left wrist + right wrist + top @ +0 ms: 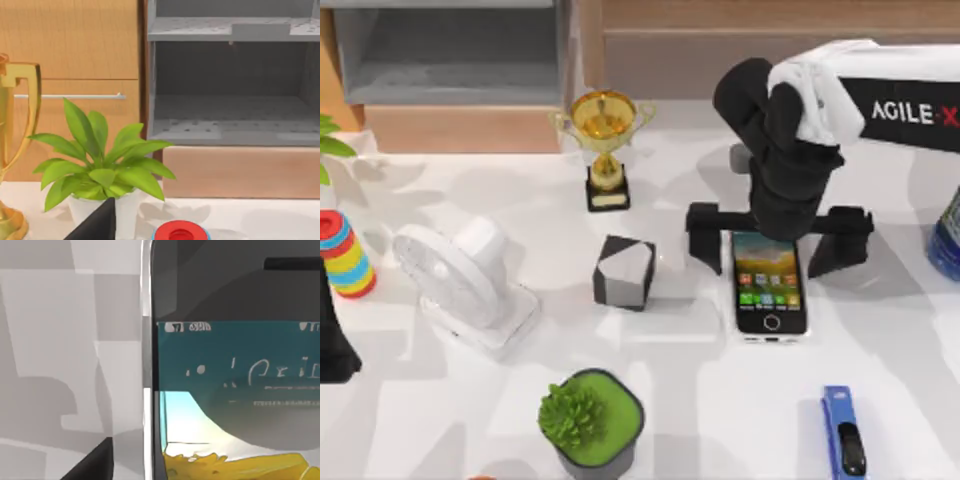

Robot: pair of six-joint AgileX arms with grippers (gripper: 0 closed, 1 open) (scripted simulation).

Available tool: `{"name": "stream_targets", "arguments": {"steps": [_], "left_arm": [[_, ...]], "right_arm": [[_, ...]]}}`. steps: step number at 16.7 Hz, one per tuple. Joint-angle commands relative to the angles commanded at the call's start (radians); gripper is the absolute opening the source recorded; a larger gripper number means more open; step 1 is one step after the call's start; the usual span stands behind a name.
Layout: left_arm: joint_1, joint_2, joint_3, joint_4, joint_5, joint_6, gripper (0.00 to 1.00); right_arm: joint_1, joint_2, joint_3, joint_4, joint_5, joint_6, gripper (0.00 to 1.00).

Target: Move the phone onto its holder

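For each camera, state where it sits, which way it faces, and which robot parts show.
Top view: above the table, looking down; right arm over the phone.
Left wrist view: on the left arm, facing the leafy plant and shelf.
Right wrist view: close above the phone.
Shared: top and right wrist views both show the phone.
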Motion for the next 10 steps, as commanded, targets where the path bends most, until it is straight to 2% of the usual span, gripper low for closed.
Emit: {"name": "stream_targets", "arguments": {"steps": [5, 10], "left_arm": [[0.000, 0.000, 0.000, 0.000, 0.000, 0.000, 1.00], [0.000, 0.000, 0.000, 0.000, 0.000, 0.000, 1.00]], "right_arm": [[0.002, 0.017, -0.022, 0.032, 0.000, 0.002, 1.00], [0.002, 0.017, -0.022, 0.032, 0.000, 0.002, 0.62]]}}
